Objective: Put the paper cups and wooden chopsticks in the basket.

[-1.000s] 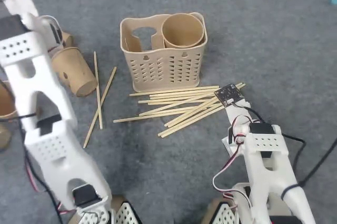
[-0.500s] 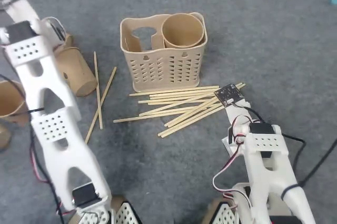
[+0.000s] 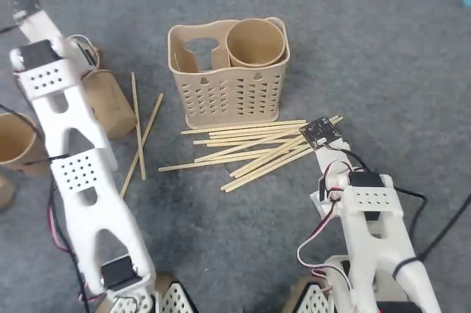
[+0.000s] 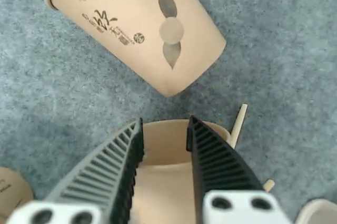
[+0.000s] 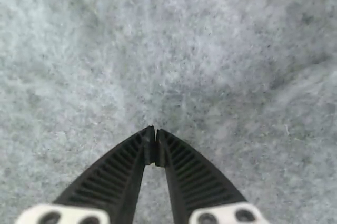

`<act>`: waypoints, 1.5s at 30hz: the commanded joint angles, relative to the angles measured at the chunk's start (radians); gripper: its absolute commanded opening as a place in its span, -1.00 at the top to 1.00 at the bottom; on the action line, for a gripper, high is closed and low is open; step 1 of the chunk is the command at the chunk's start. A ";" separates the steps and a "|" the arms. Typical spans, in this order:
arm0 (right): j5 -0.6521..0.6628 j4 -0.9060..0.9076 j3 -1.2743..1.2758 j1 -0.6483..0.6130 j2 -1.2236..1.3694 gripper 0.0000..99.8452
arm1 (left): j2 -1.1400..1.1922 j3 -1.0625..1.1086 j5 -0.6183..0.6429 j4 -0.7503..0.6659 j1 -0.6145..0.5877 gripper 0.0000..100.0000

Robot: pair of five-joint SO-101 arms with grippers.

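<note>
Leave the right fingers (image 5: 184, 166) pinched together on nothing, low over bare table (image 5: 210, 50) beside the heap of chopsticks (image 3: 250, 147). Farther out, with the left fingers (image 4: 124, 166) spread and empty, drop one inside the mouth of the paper cup (image 4: 163, 174) below and one outside its wall. Close gently to spare the rim. Steer clear of the tipped cup (image 4: 142, 29) just beyond and the stick end (image 4: 237, 124) alongside. Lift straight up before swinging toward the basket (image 3: 228, 96), well apart across open table. Pass over the two loose sticks (image 3: 137, 129) between. Aim for the free half beside the seated cup (image 3: 255, 40).
</note>
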 commanded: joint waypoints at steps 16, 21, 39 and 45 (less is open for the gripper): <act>0.011 -0.025 -0.006 0.004 -0.035 0.98 | -0.020 -0.021 -0.147 0.049 -0.037 0.97; 0.011 -0.048 -0.006 0.002 -0.035 0.98 | -0.106 0.193 -0.147 0.049 -0.023 0.97; 0.011 -0.044 -0.006 0.008 -0.035 0.98 | -0.973 1.356 -0.264 0.044 0.155 0.97; 0.011 -0.041 -0.006 0.008 -0.035 0.98 | -1.160 1.595 -0.370 0.043 0.150 0.97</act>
